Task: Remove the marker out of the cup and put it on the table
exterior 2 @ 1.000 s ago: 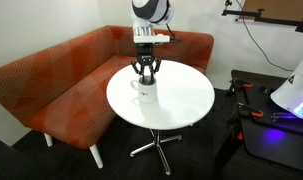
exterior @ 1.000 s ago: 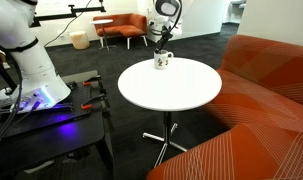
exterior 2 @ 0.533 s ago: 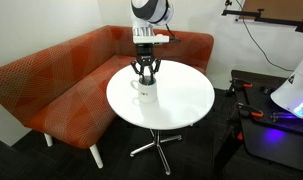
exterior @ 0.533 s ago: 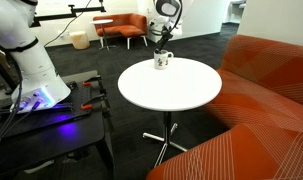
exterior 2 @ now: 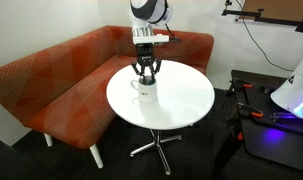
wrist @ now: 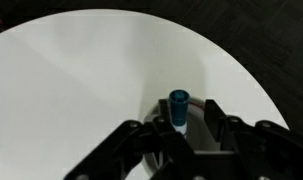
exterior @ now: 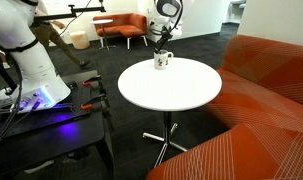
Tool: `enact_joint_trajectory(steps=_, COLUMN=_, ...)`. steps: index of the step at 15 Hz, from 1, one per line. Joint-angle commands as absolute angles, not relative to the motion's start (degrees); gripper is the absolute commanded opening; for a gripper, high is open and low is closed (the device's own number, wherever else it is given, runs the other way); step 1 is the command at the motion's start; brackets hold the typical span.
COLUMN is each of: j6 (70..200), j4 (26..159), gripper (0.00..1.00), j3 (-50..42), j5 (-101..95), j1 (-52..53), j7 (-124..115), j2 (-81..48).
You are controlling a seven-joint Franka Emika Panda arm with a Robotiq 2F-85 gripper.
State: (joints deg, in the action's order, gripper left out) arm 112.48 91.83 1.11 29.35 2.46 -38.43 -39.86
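White and round, the table [exterior: 186,95] stands in the middle of a room with dark carpet. Near its upper edge in an exterior view sits the cup [exterior: 162,61], a small white mug with dark marks. The end effector [exterior 2: 144,78] hangs right over the cup, pointing down at a slant.

In the wrist view the marker [wrist: 178,100] shows in the lower middle of the frame. It is a blue-teal stick standing up in the cup. The dark fingers [wrist: 231,135] sit one on each side of it. They are close to it, but they do not pinch it yet and leave a gap.

I think the job is just at the start. The marker is in the cup, not out yet. What is left is to grab it, lift it out, and lay it on the white top.

Bare white top lies beside the cup. An orange sofa [exterior 2: 51,80] curves round the left of the frame, and a dark bench [exterior 2: 276,135] sits at the lower right. Both are well apart from the cup. Only the cup's rim could catch the marker going up.
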Motion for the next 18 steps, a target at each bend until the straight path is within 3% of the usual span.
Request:
enact_joint_trajectory(steps=1, j6=108.97, j4=89.31, gripper=0.42, j3=0.75, j5=28.57, j1=2.36, j7=-41.15, j2=-40.71)
enact_joint_trajectory(steps=7, j6=107.85, j4=88.46, gripper=0.26, j3=0.51, j5=28.61, j1=2.18, j7=-41.18, j2=-41.14)
enact_joint_trajectory(steps=9, j6=107.48, j4=88.16, gripper=0.33, j3=0.47, j5=28.57, j1=2.12, j7=-41.23, j2=-41.32)
enact_joint_trajectory(steps=14, j6=105.83, j4=87.29, gripper=0.39, j3=0.44, j5=28.47, j1=2.10, j7=-41.33, j2=-41.81)
enact_joint_trajectory(steps=18, j6=104.90, j4=86.28, gripper=0.38, j3=0.48, j5=28.39, j1=2.19, j7=-41.29, j2=-42.59)
